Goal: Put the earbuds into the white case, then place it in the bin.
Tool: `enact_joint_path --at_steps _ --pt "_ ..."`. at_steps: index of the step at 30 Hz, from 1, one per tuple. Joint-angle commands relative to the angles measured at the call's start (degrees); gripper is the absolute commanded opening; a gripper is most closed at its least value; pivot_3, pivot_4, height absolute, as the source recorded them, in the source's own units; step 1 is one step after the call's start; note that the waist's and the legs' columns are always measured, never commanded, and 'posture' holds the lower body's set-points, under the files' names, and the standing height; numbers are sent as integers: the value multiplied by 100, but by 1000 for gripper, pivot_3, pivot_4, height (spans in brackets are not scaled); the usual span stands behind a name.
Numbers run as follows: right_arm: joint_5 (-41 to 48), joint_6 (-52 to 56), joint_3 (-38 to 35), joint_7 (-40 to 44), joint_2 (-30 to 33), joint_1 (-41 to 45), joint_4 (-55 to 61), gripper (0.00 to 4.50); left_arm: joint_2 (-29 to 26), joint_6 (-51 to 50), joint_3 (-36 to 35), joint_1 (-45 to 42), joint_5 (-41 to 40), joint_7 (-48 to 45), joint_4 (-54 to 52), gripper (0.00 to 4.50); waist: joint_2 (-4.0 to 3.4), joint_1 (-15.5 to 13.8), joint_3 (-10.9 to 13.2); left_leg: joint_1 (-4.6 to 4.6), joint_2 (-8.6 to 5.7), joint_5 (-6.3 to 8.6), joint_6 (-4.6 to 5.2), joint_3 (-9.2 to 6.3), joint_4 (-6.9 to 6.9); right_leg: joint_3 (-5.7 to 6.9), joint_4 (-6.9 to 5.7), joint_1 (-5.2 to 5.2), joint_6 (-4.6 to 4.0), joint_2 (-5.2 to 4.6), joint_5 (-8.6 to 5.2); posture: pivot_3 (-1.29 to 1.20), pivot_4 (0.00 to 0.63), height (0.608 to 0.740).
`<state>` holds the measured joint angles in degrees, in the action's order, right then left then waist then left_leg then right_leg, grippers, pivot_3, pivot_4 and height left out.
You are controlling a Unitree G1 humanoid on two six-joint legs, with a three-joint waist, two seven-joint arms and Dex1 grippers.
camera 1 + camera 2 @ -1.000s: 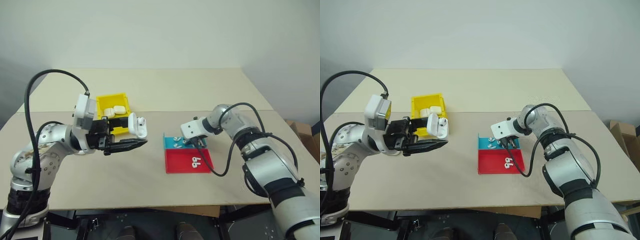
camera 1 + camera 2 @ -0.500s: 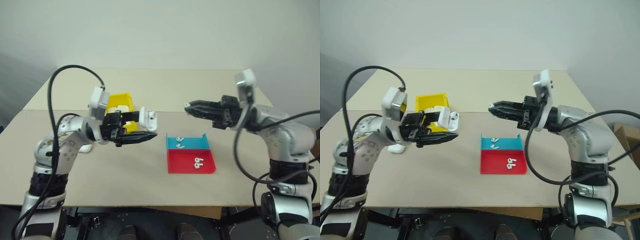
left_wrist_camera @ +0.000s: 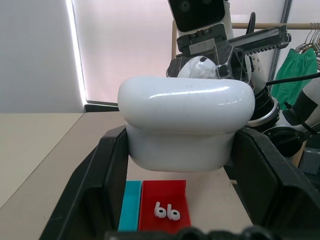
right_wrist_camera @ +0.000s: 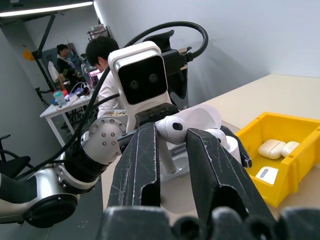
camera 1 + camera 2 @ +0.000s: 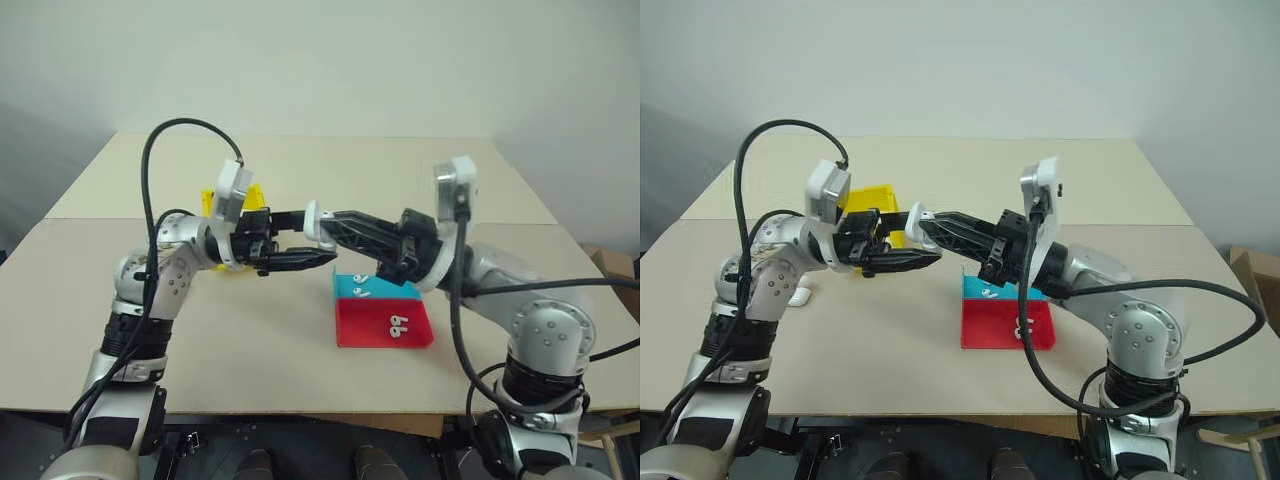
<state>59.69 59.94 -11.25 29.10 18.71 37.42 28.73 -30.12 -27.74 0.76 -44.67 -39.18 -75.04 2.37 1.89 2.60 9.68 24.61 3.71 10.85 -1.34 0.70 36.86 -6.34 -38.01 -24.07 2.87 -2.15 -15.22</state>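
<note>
Meeting over the table (image 5: 250,330), your two grippers sit tip to tip just behind the blue tray (image 5: 395,291). Your left gripper (image 5: 300,245) is clamped on the white case (image 5: 311,222), lid flipped up; the case is raised clear of the tabletop, up and to the left of the blue tray. Your right gripper (image 4: 170,145) has its fingers pinched on one of the earbuds (image 4: 172,127), stem down between the fingers, bud head right at the open case.

Around the blue tray:
- Red tray (image 5: 383,323) butts against its near edge. A pair of white earbuds (image 5: 397,324) lies in it.
- More small white earbud pieces lie in the blue tray, partly covered by your right wrist.
- The bin (image 4: 280,160) sits well to the blue tray's left, behind your left wrist. It already holds other white cases (image 4: 272,148) and a small flat white item.
- A white object (image 5: 798,296) lies on the table, farther left past your left arm; too small to identify.

In the way: your right forearm hangs over the blue tray's back wall, and your left gripper and camera block much of the bin from the head views. People sit at a desk in the background of the right wrist view.
</note>
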Motion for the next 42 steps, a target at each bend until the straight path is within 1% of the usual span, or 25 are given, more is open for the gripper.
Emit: enact_joint_path --at_steps 1,3,4,5,6,10,12,14,17,20,21,23,25,27,28,30,31,35,37,39,42 --pt "-31 -261 117 113 224 -90 132 617 -19 102 -112 -138 -9 -72 -77 2782 0 -1 0 0 0 0 0 -1 0 1 1 0 0 0 0 0 150 740" --pt "-71 -339 227 223 368 -155 175 1341 -23 107 -130 -113 13 -58 -97 2782 0 -1 0 1 0 0 0 -1 0 2 1 0 0 0 0 0 150 740" --pt "-75 -387 284 315 440 -184 196 1555 -19 112 -141 -102 26 -46 -107 2782 0 -1 0 1 0 0 0 -1 0 2 2 0 0 0 0 0 150 740" --pt "-74 -430 326 381 495 -205 207 1908 -16 116 -148 -95 34 -38 -113 2782 0 -3 0 1 0 0 0 -2 0 2 3 0 0 0 0 0 150 740" --pt "-129 -479 401 444 566 -203 233 2165 -12 123 -156 -90 41 -24 -115 2782 0 -1 0 1 0 0 0 -2 0 3 3 0 1 0 0 0 150 740" --pt "-223 -654 545 548 747 -169 240 3619 0 150 -164 -86 55 -8 -109 2782 0 5 0 1 0 0 0 -3 0 3 2 0 1 0 0 0 150 740" --pt "-205 -720 512 603 847 -147 245 4256 11 158 -162 -83 61 3 -114 2782 0 0 0 1 0 0 0 -4 0 4 2 0 1 0 0 0 150 740" --pt "-139 -748 413 719 1050 -114 303 4256 -4 186 -151 -69 95 0 -110 2782 0 -7 0 2 0 0 0 -4 0 5 3 1 1 0 -1 0 150 740" --pt "90 -692 157 1128 1630 31 308 4256 -17 231 -85 -32 181 -41 -10 2782 1 -17 0 4 0 0 0 -4 0 6 6 1 1 0 -1 0 150 740" --pt "-41 -582 293 1431 2209 611 -35 3685 79 275 107 -9 387 76 104 2782 0 -14 1 5 0 0 0 -4 1 7 7 2 1 -1 0 0 150 740" --pt "-143 -589 384 1530 2340 787 -167 3377 124 310 170 -20 473 107 148 2782 -1 -9 0 4 -1 0 0 -5 4 8 5 3 1 -1 0 0 150 740" --pt "-598 -578 827 1688 2563 1422 -589 2672 286 367 375 -76 770 322 248 2782 -2 7 -1 -2 1 0 0 -6 3 9 6 7 0 0 0 0 150 740" --pt "-1067 -646 1313 1926 2657 1997 -991 2053 435 433 587 -175 1113 552 366 2782 -8 8 -4 -6 0 0 1 -5 4 4 2 4 0 1 0 0 150 740" --pt "-1566 -716 1897 2227 2688 2495 -1259 1283 573 517 694 -279 1320 690 487 2782 -8 4 -4 -4 0 0 1 -6 3 6 3 3 -1 4 0 0 150 740" --pt "-1767 -717 2147 2368 2696 2679 -1347 984 626 541 720 -324 1378 737 535 2782 -8 6 -4 0 0 0 1 -4 2 4 3 -2 -1 4 0 0 150 740" --pt "-2316 -849 2729 2631 2700 2964 -1465 204 710 592 726 -379 1422 764 597 2782 -9 3 -4 11 0 0 2 -5 3 4 3 -12 0 4 -1 0 150 740" --pt "-2523 -921 2907 2734 2696 3038 -1517 13 736 608 722 -395 1435 758 616 2782 -8 -7 -4 14 1 1 2 -5 3 5 4 -16 -1 4 -1 0 150 740" --pt "-3424 -1189 3754 3136 2673 3255 -1754 13 753 614 648 -381 1421 759 574 2782 -10 -19 -3 26 0 1 3 -7 5 11 8 -18 0 0 -1 0 150 740" --pt "-3904 -1424 4013 3198 2710 3217 -1886 13 714 617 586 -328 1392 764 510 2782 -10 -19 -2 26 0 1 3 -8 7 14 5 -20 0 -1 -1 0 150 740" --pt "-4105 -1567 3968 3298 2753 3137 -1977 13 672 595 520 -276 1358 781 446 2782 -10 -18 -3 26 0 1 3 -11 8 17 4 -19 0 -1 -1 0 150 740" --pt "-4032 -1497 3543 3422 2916 2950 -1895 13 551 547 398 -133 1328 897 276 2782 -10 -26 -2 26 -1 1 3 -13 9 18 5 -16 0 -1 -1 0 150 740"
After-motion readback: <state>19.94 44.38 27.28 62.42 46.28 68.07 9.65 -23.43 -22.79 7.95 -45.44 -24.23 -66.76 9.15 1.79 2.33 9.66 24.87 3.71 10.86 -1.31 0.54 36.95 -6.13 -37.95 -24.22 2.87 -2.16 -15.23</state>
